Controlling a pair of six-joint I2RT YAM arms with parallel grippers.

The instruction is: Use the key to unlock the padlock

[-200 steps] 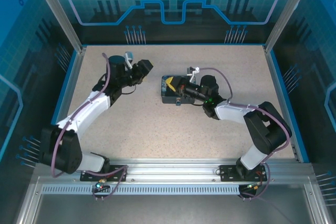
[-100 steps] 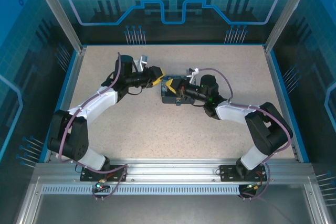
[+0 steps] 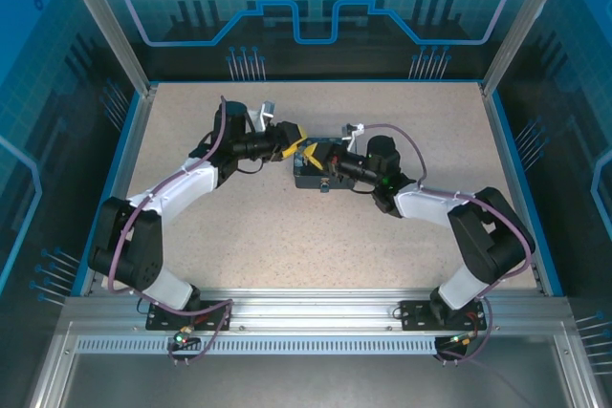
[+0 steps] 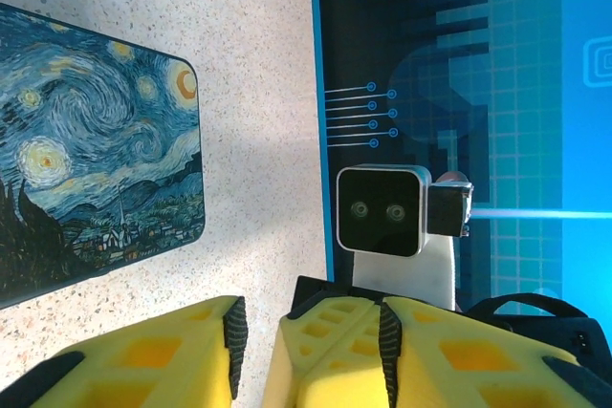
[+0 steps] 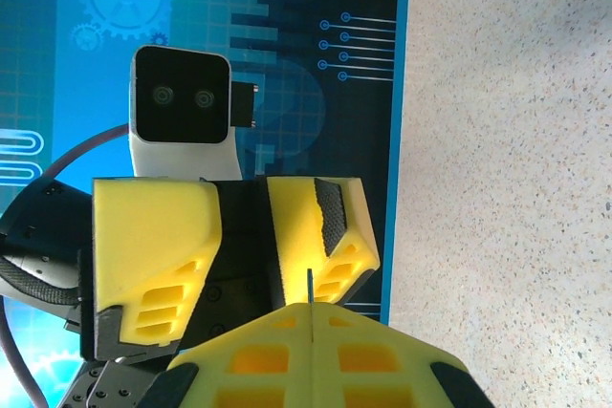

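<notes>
1. Right end effector (image 5: 311,312) is clenched. The key (image 5: 310,286) looks like the thin dark sliver poking out of the tip seam, edge-on. That's my read, as it's too small to be sure.
2. Left end effector (image 3: 290,145) is released, with jaws part-open and nothing gripped that I can see. In the right wrist view its two fingers stand apart, facing the right tips head-on.
3. In the top view both tips meet over the upper-left corner of the box (image 3: 308,179), mid-desk (image 3: 239,226). They are very close, but I can't tell if they touch.
4. Padlock (image 3: 325,188) is the small bluish nub at the box's lower edge, just below and right of the two tips.
5. The relation that matters:
   - The key's long axis runs along the right fingers and points frame-left, at the left end effector.
   - The padlock lies toward the lower frame, well off that axis.
   - The right end effector is the nearer one and carries the key.
6. Judgement: the key tip has to swing down-frame and line up with the padlock before insertion. The left end effector is moving in to take the key from the right one.
7. Keyhole direction is not resolvable from here, so the alignment target is unknown.
</notes>
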